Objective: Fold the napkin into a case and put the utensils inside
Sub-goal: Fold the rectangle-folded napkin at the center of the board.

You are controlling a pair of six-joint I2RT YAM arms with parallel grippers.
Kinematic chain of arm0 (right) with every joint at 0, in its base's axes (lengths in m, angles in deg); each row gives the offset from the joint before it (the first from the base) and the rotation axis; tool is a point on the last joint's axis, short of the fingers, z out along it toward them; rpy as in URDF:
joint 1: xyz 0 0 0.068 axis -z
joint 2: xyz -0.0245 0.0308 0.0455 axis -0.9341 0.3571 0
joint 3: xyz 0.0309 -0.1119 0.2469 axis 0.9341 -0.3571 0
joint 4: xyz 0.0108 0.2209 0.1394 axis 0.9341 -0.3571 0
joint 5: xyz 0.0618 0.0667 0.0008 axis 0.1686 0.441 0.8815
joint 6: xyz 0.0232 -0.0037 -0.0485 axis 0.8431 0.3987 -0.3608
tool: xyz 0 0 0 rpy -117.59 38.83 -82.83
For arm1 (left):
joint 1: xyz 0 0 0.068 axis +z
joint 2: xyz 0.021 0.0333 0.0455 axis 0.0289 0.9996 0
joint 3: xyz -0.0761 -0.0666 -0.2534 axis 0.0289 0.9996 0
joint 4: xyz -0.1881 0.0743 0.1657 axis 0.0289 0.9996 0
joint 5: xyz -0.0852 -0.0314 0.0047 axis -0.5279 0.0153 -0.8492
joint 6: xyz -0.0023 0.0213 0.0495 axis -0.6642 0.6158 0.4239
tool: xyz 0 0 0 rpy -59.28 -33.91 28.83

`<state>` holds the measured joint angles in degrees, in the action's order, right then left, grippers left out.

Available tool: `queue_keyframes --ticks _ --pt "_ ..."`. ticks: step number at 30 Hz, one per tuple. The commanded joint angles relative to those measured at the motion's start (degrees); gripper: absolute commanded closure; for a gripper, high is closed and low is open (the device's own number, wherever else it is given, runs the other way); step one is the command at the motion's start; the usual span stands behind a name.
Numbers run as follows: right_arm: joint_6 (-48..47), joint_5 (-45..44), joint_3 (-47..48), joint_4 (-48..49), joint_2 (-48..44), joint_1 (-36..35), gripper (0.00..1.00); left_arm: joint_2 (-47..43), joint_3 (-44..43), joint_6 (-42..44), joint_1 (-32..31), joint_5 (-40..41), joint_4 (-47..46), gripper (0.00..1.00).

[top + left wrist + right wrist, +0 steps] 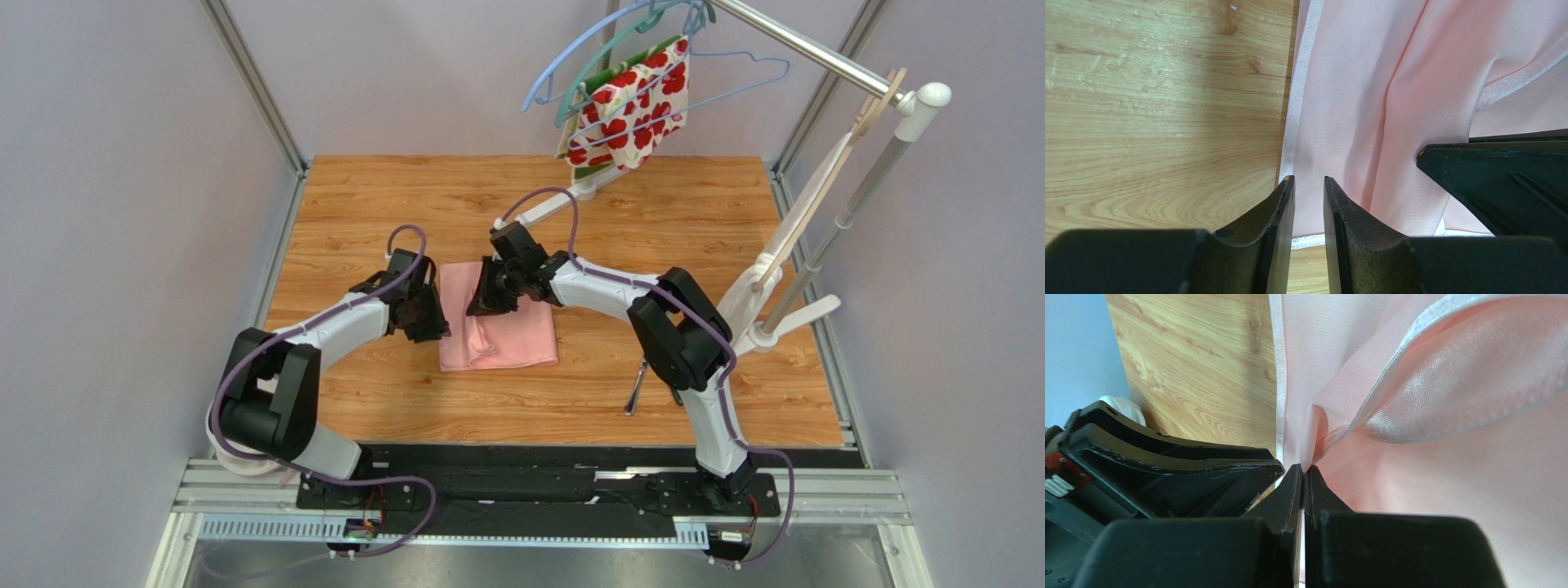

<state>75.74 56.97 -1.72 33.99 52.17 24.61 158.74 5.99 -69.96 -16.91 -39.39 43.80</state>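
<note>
The napkin (521, 337) is spread near the middle of the tabletop (368, 208). It is pinched tight by the right claw (1303, 471). The left claw (1309, 180) is held slightly apart at its left side. It looks soft, light and slippery, so it is best gripped at the edges.

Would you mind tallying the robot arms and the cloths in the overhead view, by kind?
Robot arms: 2 (left arm, right arm)
Pink napkin: 1
Red-and-white floral cloth: 1
Total: 4
</note>
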Motion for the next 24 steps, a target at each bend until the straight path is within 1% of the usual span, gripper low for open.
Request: queue_keyframes --ticks 1,10,13,15,18,19,21,22,24 --pt "-0.55 0.69 3.98 1.23 1.53 -0.97 1.00 0.29 -0.45 1.76 0.37 1.21 0.06 0.68" --pt "0.06 0.78 8.29 -0.61 5.22 -1.41 1.00 0.99 -0.80 1.06 0.29 -1.43 -0.74 0.70" --pt "-0.90 1.22 9.26 -1.23 5.66 -1.32 0.90 -0.84 -0.89 1.06 0.46 0.50 0.66 0.70" --pt "-1.34 1.22 9.53 -1.58 5.49 -1.24 0.88 -2.43 -1.24 1.32 0.72 2.34 1.72 0.70" --pt "-1.43 2.01 10.58 -1.75 6.01 -1.24 0.77 -5.95 -2.20 1.67 1.95 2.70 4.00 0.69" --pt "-1.34 2.62 11.89 -1.84 6.36 -1.24 0.67 -7.52 -3.08 1.76 2.39 2.70 5.92 0.69" --pt "-1.61 4.98 14.08 -2.10 7.68 -1.24 0.60 -9.55 -4.05 2.38 3.18 2.70 7.96 0.66" --pt "-2.22 5.35 15.23 -2.72 7.86 -1.32 0.53 -12.26 -4.58 2.73 4.14 3.74 9.71 0.66" --pt "-3.18 5.96 16.47 -4.64 6.21 -0.97 0.46 -15.43 -4.93 3.78 5.11 3.23 10.51 0.60"
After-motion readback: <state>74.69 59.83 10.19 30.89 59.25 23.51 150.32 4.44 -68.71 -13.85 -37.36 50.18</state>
